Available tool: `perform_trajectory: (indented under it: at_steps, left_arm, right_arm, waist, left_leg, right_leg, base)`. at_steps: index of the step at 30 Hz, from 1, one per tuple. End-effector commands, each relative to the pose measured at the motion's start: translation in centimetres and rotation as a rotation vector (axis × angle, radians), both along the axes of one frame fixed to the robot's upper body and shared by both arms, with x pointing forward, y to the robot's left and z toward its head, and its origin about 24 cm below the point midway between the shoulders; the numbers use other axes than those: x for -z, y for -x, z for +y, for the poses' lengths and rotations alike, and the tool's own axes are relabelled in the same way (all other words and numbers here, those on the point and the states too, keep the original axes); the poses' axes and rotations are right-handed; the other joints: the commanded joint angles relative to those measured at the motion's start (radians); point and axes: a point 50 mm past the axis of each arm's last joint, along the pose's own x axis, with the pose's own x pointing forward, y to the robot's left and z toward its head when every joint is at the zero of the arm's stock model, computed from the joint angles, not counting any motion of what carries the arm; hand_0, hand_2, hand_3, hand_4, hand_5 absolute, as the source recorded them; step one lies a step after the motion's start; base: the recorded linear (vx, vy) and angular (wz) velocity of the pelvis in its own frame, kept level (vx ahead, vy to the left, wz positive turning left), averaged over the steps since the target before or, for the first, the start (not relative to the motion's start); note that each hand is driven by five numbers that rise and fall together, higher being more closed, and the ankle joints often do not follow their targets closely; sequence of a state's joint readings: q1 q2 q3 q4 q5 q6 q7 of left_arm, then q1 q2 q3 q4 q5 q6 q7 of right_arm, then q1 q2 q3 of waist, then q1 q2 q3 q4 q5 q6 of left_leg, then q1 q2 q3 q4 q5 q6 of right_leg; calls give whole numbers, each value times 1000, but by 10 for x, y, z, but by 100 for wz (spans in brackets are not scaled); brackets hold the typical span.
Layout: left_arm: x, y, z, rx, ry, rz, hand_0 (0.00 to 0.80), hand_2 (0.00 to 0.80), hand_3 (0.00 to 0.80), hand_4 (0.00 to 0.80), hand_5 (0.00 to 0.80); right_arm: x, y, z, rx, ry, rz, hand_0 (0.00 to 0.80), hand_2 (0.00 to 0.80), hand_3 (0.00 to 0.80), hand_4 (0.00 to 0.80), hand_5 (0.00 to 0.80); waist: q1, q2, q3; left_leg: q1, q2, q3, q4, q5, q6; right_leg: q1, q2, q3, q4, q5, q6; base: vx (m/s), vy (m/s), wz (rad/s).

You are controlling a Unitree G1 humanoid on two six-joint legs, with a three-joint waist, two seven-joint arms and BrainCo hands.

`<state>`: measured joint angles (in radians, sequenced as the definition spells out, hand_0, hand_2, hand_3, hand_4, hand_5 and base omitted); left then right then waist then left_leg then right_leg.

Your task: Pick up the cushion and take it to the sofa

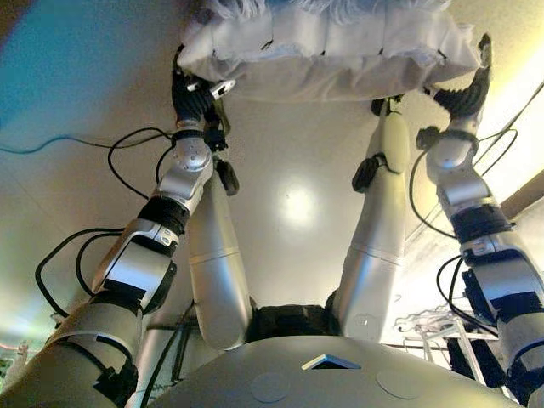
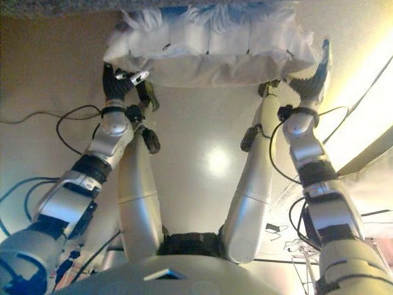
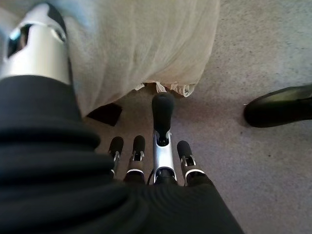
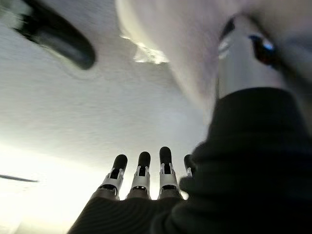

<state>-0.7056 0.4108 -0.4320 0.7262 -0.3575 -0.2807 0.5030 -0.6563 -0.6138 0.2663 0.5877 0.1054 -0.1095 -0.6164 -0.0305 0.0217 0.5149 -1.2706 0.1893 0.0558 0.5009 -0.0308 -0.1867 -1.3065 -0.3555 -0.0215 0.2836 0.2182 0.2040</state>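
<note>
The cushion (image 1: 327,51), white with a fluffy upper face, is held off the floor (image 1: 289,153) between the two hands, well out in front of the robot. Both arms reach forward, nearly straight, one to each short end of the cushion.

The left hand (image 1: 191,93) is at the cushion's left end, its dark ribbed cover against the lower corner. In the left wrist view its thumb (image 3: 36,46) presses flat against the pale cloth, while the fingers (image 3: 163,109) stretch out straight under the cushion's edge with nothing curled round it; one finger reaches further than the rest.

The right hand (image 1: 472,89) cups the right end, palm turned inward against the side. Its fingers (image 4: 142,170) are also straight and side by side in the right wrist view, with the cushion against the thumb side of the hand. So the cushion is squeezed between two flat, extended hands rather than pinched.

A dark foot of the robot stands on the grey carpet beside the cushion.
</note>
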Motion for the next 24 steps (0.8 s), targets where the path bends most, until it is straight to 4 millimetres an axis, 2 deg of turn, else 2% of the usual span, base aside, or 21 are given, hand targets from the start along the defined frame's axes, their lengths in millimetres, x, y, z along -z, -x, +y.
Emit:
perform_trajectory:
  at_steps: [1, 7, 9, 10, 11, 12, 13, 14, 15, 16, 17, 18, 21, 24]
  left_arm:
    - [-20, 1, 12, -14, -78, -96, 0, 0, 0, 0, 0]
    - [-47, -5, 15, -8, -142, -158, 0, 0, 0, 0, 0]
    - [-57, -7, 12, 22, -135, -189, 0, 0, 0, 0, 0]
    - [-69, -4, 1, 172, -106, -275, 0, 0, 0, 0, 0]
    - [-80, -12, 25, 86, -128, -220, 0, 0, 0, 0, 0]
    - [-96, -14, 22, 210, -126, -304, 0, 0, 0, 0, 0]
    - [-100, -17, 17, 282, -117, -292, 63, 63, 63, 63, 63]
    - [-100, -20, -2, 443, -108, -262, 571, 571, 571, 571, 571]
    - [-98, -19, -17, 555, -118, -247, 800, 800, 800, 800, 800]
    - [-94, -17, -32, 653, -127, -224, 800, 800, 800, 800, 800]
    - [-89, -14, -47, 736, -125, -203, 800, 800, 800, 800, 800]
    - [-85, -11, -56, 784, -118, -187, 800, 800, 800, 800, 800]
    - [-81, -1, -76, 886, -33, -189, 800, 800, 800, 800, 800]
    - [-81, 9, -86, 922, 54, -209, 800, 800, 800, 800, 800]
  right_arm:
    - [-31, 6, -2, -66, 164, -99, 0, 0, 0, 0, 0]
    - [-63, -2, 9, -118, 240, -162, 0, 0, 0, 0, 0]
    - [-74, -6, 18, -191, 262, -159, 0, 0, 0, 0, 0]
    - [-78, -7, 24, -234, 278, -162, 0, 0, 0, 0, 0]
    - [-80, -8, 29, -297, 308, -150, 0, 0, 0, 0, 0]
    - [-84, -11, 33, -354, 325, -140, 0, 0, 0, 0, 0]
    - [-86, -13, 38, -409, 337, -141, 0, 0, 0, 0, 0]
    - [-86, -14, 52, -533, 323, -134, 0, 0, 0, 0, 0]
    - [-87, -15, 64, -621, 301, -128, 0, 0, 0, 0, 0]
    - [-90, -14, 74, -704, 279, -122, 0, 0, 0, 0, 0]
    - [-93, -11, 87, -795, 261, -113, 270, 270, 270, 270, 270]
    - [-94, -9, 95, -858, 247, -110, 797, 797, 797, 797, 797]
    - [-97, 1, 111, -1009, 187, -96, 800, 800, 800, 800, 800]
    - [-96, 7, 113, -1043, 142, -126, 800, 800, 800, 800, 800]
  waist:
    - [-1, 61, 5]
    - [14, 61, 5]
    - [18, 64, 5]
    - [21, 67, 5]
    - [13, 77, 5]
    - [5, 83, 5]
    - [-1, 83, 5]
    - [-6, 78, 5]
    - [-6, 73, 5]
    - [-4, 70, 5]
    - [-3, 66, 5]
    - [-2, 62, 5]
    - [1, 48, 5]
    - [5, 39, 5]
  left_leg:
    - [-90, -13, -31, -102, 102, 48]
    - [-145, -8, -48, -87, 97, 41]
    - [-162, -7, -53, -85, 99, 38]
    - [-173, -6, -54, -83, 100, 37]
    - [-174, 0, -46, -93, 111, 28]
    - [-168, 3, -33, -88, 107, 24]
    - [-169, 7, -28, -83, 104, 24]
    - [-175, 9, -32, -75, 99, 24]
    - [-178, 11, -33, -79, 100, 25]
    - [-179, 8, -33, -85, 100, 26]
    - [-178, 5, -35, -96, 104, 27]
    - [-177, 5, -37, -99, 106, 28]
    - [-170, 1, -46, -97, 108, 31]
    - [-147, -4, -58, -93, 110, 35]
  right_leg:
    - [-22, -8, 30, 142, -140, 45]
    - [-69, -16, 23, 153, -142, 51]
    - [-86, -16, 26, 158, -141, 53]
    - [-97, -18, 28, 162, -142, 54]
    - [-111, -13, 39, 183, -150, 53]
    - [-118, -15, 47, 188, -152, 52]
    - [-124, -14, 53, 193, -154, 50]
    - [-129, -15, 54, 195, -156, 48]
    - [-128, -16, 49, 191, -155, 50]
    - [-126, -19, 41, 178, -151, 50]
    - [-123, -18, 35, 163, -143, 51]
    - [-120, -20, 29, 157, -138, 53]
    - [-104, -20, 19, 153, -135, 54]
    - [-76, -24, 10, 152, -135, 53]
  base:
    - [13, -23, 10]
    - [9, -31, 3]
    - [9, -17, 4]
    - [11, 79, 3]
    - [2, 143, 3]
    - [-5, 180, 7]
    - [-15, 86, 7]
    - [-11, 14, 3]
    - [-7, -38, -3]
    - [-3, -55, -4]
    - [-5, -71, -1]
    - [-6, -90, 1]
    - [-14, -117, 1]
    - [-29, -129, 2]
